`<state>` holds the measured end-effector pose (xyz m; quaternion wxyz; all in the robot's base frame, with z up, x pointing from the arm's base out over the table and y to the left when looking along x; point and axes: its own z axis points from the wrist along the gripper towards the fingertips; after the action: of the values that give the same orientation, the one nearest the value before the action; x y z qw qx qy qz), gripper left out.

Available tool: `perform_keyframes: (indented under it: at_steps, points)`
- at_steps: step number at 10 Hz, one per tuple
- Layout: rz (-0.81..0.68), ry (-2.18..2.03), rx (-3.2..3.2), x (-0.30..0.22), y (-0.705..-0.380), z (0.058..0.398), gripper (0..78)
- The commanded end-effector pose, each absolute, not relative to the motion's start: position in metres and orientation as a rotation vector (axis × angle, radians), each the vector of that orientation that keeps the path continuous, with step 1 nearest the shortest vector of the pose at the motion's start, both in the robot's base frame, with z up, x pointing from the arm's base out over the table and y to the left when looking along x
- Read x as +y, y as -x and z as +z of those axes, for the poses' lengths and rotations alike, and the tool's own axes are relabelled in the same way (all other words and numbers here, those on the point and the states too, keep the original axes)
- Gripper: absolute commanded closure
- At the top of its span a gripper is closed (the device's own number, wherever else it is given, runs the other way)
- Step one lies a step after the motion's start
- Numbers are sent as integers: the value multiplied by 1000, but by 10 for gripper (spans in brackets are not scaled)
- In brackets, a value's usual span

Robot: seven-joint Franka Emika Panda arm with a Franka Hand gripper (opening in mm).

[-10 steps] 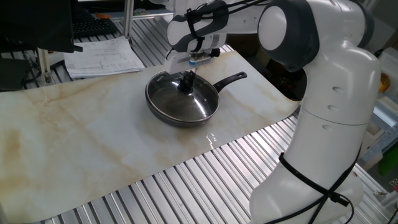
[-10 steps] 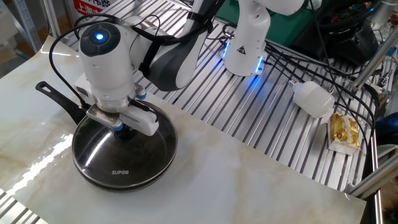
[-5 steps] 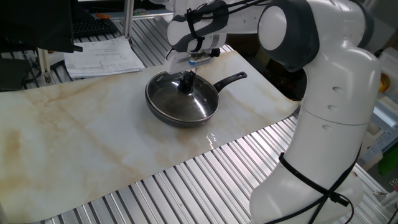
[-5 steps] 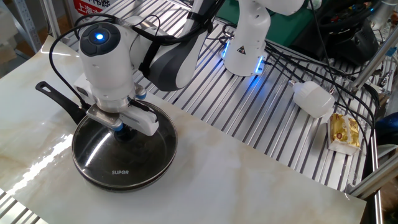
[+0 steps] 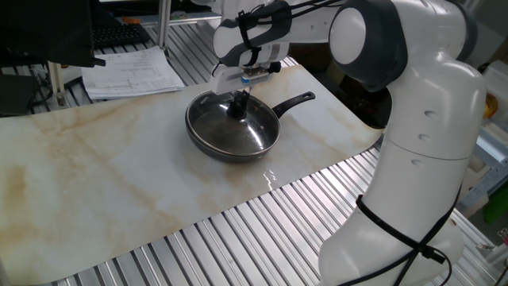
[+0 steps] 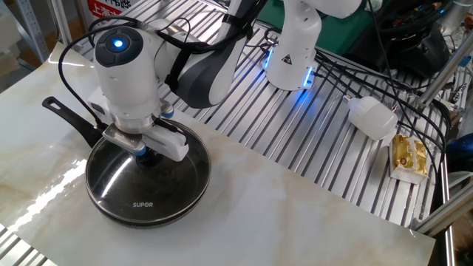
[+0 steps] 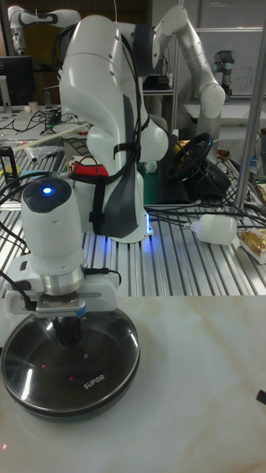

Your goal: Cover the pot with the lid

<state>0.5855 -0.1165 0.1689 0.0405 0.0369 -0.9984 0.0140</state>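
Observation:
The pot is a shallow black pan on the marble board, with its long handle pointing right. The clear glass lid lies flat on it, rim on rim. My gripper stands straight above the middle, its fingers shut on the lid's black knob. From the other fixed view the lid covers the pot, the handle sticks out to the far left, and the gripper is at the knob. The tall view shows the gripper on the lid.
A stack of papers lies at the back of the board. The robot's white base stands at the right. On the slatted metal top lie a white bulb-shaped object, a yellow packet and cables.

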Motion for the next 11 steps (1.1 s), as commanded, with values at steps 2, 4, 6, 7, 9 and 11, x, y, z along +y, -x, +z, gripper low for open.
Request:
perform_keyframes:
  at_steps: [2, 4, 6, 7, 9, 11]
  points:
    - [90, -132, -3115, -111, -594, 181, 764]
    - [92, -131, -3115, -111, -594, 181, 764]
    - [92, -127, -3116, -111, -594, 181, 764]
    - [96, -116, -3118, -111, -594, 181, 764]
    - [100, -88, -3125, -111, -594, 181, 764]
    - [100, -83, -3128, -111, -594, 181, 2]
